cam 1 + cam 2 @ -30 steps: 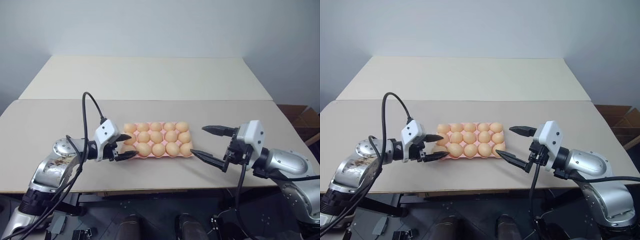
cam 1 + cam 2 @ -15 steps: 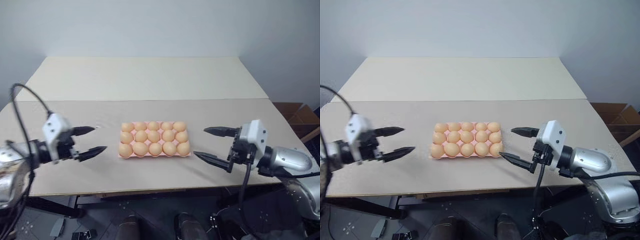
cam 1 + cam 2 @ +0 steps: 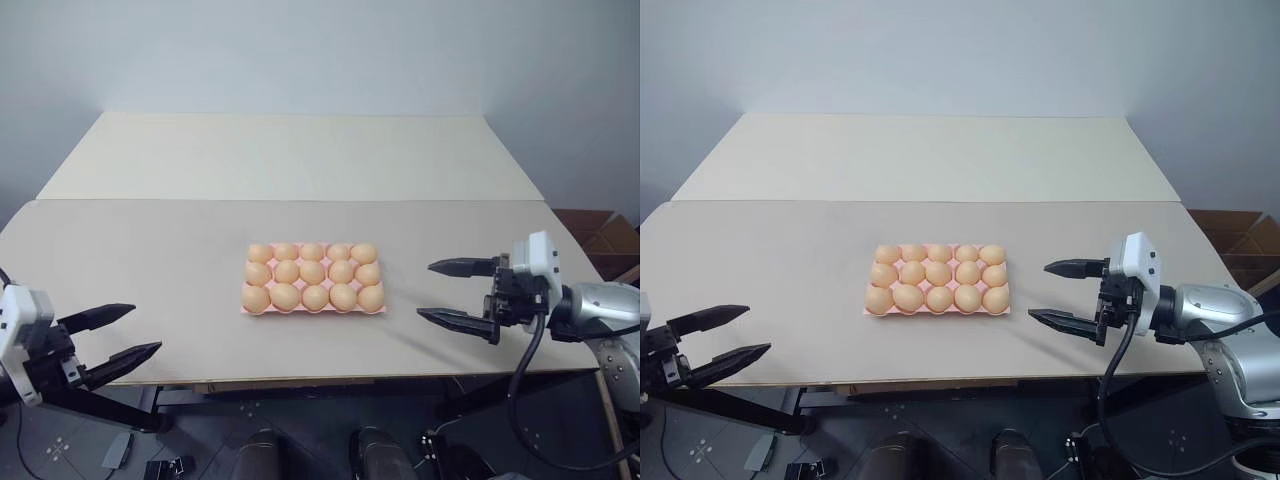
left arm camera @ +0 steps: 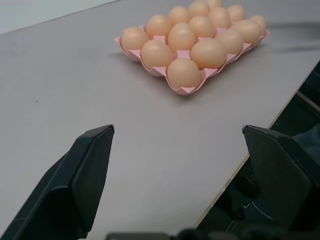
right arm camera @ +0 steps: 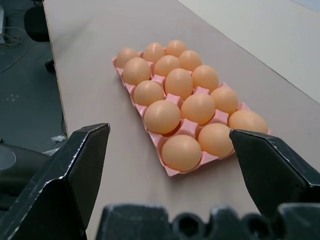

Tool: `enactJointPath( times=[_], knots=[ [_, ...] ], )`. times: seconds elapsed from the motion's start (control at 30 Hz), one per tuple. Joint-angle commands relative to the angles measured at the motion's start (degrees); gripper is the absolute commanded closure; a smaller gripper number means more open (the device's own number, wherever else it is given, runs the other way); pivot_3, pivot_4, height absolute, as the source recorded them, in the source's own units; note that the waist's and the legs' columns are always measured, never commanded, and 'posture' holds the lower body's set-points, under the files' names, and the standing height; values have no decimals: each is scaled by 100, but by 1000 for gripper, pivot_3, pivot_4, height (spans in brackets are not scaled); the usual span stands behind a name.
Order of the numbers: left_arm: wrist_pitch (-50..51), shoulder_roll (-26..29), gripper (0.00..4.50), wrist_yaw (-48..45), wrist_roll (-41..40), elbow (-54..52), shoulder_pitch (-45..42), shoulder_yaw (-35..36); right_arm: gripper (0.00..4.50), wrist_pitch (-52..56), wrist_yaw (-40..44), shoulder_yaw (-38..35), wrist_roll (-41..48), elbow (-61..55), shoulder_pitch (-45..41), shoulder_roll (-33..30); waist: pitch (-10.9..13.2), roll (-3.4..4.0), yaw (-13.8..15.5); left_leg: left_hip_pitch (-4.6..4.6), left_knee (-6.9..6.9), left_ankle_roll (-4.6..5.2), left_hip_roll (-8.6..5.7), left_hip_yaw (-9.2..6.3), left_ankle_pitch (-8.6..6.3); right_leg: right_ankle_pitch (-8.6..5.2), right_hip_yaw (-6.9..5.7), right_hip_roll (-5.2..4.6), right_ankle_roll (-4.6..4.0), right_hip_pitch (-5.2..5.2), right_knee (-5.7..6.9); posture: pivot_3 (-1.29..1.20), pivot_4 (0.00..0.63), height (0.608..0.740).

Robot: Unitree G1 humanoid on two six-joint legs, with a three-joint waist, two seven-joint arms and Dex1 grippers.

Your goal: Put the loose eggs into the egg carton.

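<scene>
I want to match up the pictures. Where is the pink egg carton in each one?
Left eye view: egg carton mid-table, between the left gripper and right gripper.
Right eye view: carton mid-table, a little left of the picture's middle.
Left wrist view: carton lies ahead, past the black fingers.
Right wrist view: carton lies ahead, between the two fingers.
Shared landmark: the table edge nearest the robot.

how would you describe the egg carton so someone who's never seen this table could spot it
Look at the near, grey-beige table, roughly midway between its left and right ends. The egg carton is the flat pink lidless tray there, every one of its fifteen cups holding an orange-tan egg. It is the only coloured thing on either tabletop.
</scene>
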Motion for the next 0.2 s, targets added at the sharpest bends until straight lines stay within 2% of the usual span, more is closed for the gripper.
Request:
enactJointPath(
  times=[0.03,0.2],
  knots=[
    [81,86,22,96,-148,-194,30,158,0,-144,27,-76,-28,-78,-52,-13,0,0,0,-1,0,0,0,1,0,0,0,1,-1,0,-1,0,150,740],
    [189,103,22,196,-325,-215,-121,83,0,-134,48,-72,-31,-108,-43,-8,0,0,2,-2,-1,1,-1,1,-1,1,0,1,-4,-1,-1,0,150,740]
  ],
)
